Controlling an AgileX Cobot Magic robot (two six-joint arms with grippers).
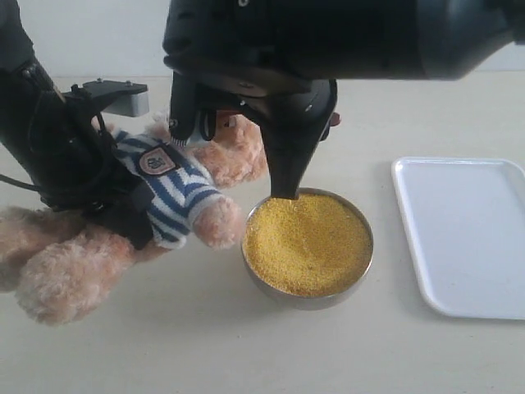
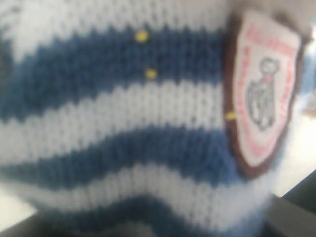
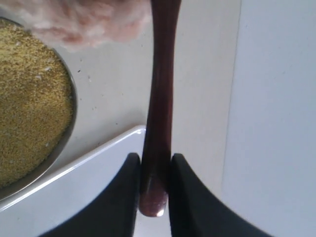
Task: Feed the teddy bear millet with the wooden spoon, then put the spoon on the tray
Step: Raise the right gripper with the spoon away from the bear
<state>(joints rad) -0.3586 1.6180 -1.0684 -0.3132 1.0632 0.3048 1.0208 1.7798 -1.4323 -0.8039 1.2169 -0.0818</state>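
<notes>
The teddy bear point(image 1: 176, 193) leans at the left in its striped shirt, and my left gripper point(image 1: 131, 209) is shut on its torso. The left wrist view is filled by the shirt point(image 2: 123, 123) and its badge point(image 2: 264, 89), with a few yellow grains stuck on. My right gripper point(image 3: 155, 160) is shut on the handle of the wooden spoon point(image 3: 160, 98). The handle runs toward the bear's fur point(image 3: 84, 19); the spoon's bowl is out of view. In the exterior view my right gripper point(image 1: 285, 180) hangs over the far rim of the millet point(image 1: 308, 242) bowl.
The metal bowl point(image 1: 275, 289) stands mid-table right beside the bear's arm. The white tray point(image 1: 467, 238) lies to its right, with its corner point(image 3: 89, 187) showing under my right gripper. The right arm's bulk covers the top of the exterior view.
</notes>
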